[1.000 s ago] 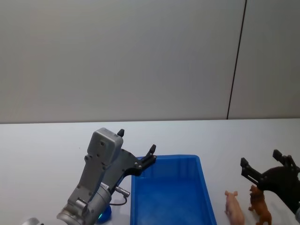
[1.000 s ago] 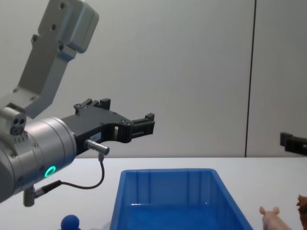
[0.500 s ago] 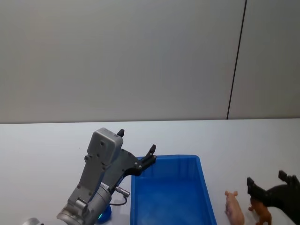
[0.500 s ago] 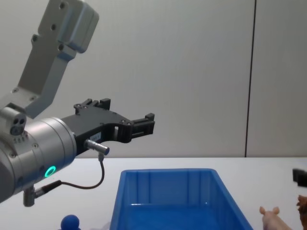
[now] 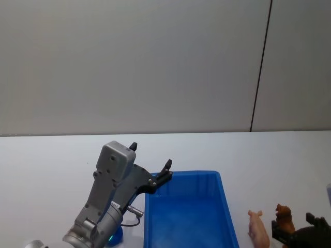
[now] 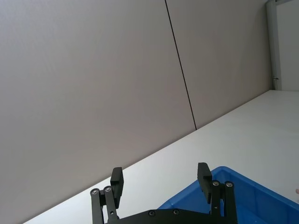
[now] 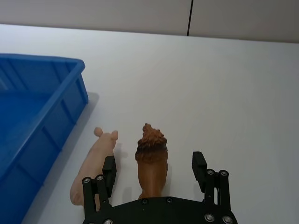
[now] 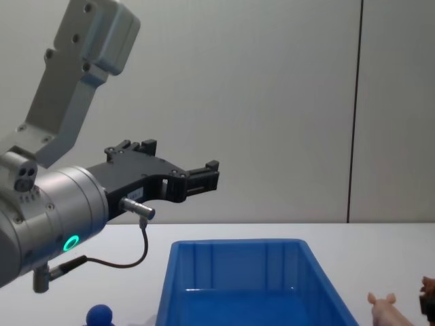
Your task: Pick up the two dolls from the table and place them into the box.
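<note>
A pale pink pig doll [image 5: 257,228] [image 7: 93,173] [image 8: 385,310] lies on the white table just right of the blue box [image 5: 183,173] [image 7: 43,63] [image 8: 238,242] [image 6: 243,180]. Beside it stands a reddish-brown lion doll [image 5: 283,216] [image 7: 152,156] [image 8: 428,284]. My right gripper [image 5: 295,230] [image 7: 154,162] is open and low, one finger on each side of the brown doll without touching it. My left gripper [image 5: 151,155] [image 6: 160,172] [image 8: 180,155] hangs open and empty above the box's left far corner. The round head of a blue doll [image 8: 100,314] shows left of the box.
The box has nothing visible inside. White table [image 5: 46,160] stretches to the left and behind the box, ending at a grey wall. My left arm's grey body [image 8: 61,217] and its cable [image 8: 136,255] hang over the table left of the box.
My right gripper has dropped and drawn back toward me, coming down around the brown doll. The left arm, box and dolls have not moved.
</note>
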`<state>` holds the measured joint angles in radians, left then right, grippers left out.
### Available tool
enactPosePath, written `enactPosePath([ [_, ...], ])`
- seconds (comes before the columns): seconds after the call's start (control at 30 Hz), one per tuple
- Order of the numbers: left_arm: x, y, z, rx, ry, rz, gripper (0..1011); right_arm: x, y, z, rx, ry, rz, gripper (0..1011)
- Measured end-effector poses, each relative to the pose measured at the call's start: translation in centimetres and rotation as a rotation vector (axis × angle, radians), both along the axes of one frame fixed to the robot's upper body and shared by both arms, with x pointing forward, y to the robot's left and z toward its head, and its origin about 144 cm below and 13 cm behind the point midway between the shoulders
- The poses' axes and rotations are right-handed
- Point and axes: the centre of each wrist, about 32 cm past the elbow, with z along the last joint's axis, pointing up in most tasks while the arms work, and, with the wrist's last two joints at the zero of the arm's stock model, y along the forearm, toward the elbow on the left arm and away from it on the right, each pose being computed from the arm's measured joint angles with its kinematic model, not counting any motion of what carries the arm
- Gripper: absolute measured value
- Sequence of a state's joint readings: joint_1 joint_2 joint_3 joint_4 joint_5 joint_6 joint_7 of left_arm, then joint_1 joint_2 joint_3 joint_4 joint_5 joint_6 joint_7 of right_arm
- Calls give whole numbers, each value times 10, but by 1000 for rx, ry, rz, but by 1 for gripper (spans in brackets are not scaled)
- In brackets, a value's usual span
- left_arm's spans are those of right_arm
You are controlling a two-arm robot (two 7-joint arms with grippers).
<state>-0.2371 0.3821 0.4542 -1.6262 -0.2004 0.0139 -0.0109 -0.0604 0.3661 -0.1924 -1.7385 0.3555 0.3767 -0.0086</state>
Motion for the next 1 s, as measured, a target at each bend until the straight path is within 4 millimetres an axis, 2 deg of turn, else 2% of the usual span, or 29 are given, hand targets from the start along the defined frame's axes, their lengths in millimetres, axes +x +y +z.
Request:
enactPosePath([
  [0.1, 0, 0, 0, 0, 0, 0, 1001, -1, 1, -3, -4, 19, -2, 1001],
  [0.33, 0, 0, 0, 0, 0, 0, 1001, -2, 4, -11, -8, 55, -6, 856],
  [0.6, 0, 0, 0, 0, 0, 0, 1001, -1, 6, -17, -12, 72, -8, 591],
  [0.67, 0, 0, 0, 0, 0, 0, 1001, 0, 7, -17, -13, 71, -8, 560],
  [0.83, 0, 0, 0, 0, 0, 0, 1001, 0, 8, -17, -15, 62, -8, 373],
  [1.0, 0, 0, 0, 0, 0, 0, 1001, 1, 9, -14, -20, 38, -8, 343],
])
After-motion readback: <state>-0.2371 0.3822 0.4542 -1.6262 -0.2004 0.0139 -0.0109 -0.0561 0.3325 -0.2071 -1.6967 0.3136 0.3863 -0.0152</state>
